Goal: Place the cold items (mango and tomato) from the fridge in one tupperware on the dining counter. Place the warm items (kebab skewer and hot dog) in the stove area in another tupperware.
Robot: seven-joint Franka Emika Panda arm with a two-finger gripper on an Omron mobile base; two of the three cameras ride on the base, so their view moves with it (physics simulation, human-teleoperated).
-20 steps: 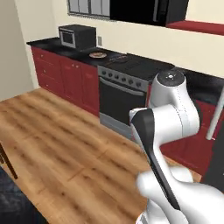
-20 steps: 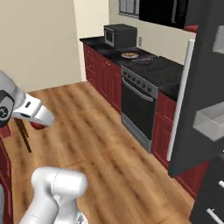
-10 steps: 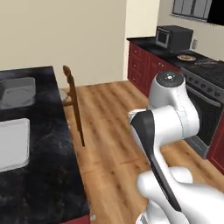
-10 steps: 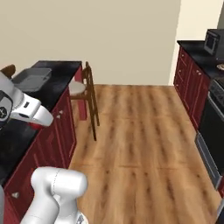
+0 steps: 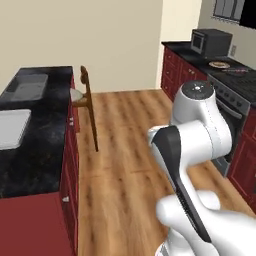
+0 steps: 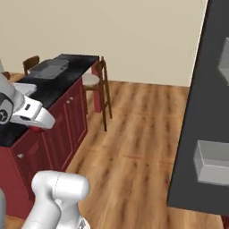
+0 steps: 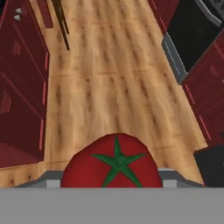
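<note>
Warm wood plank floor (image 5: 125, 150) runs between dark red cabinets (image 6: 62, 129) under a black tabletop (image 5: 35, 150) and a cream wall (image 6: 134, 40). A wooden stool (image 5: 86, 102) stands beside the island; a microwave (image 5: 211, 41) sits near the stove (image 5: 235, 95).

The tomato (image 7: 111, 168) looked smooth and faintly glossy, a waxy red skin with a flat matt green star at its top. The floor (image 5: 125, 165) showed planked wood with a satin sheen, its grain streaking toward twelve o'clock in the hand view. The dining counter (image 5: 37, 135) had a speckled black stone-like top, polished, over matt dark red cabinet fronts (image 6: 58, 129). The tupperware (image 5: 11, 127) at nine o'clock in the left base view looked pale, matt plastic. The chair (image 5: 86, 102) seemed dark varnished wood. The oven front (image 7: 192, 33) appeared black and glossy.
</note>
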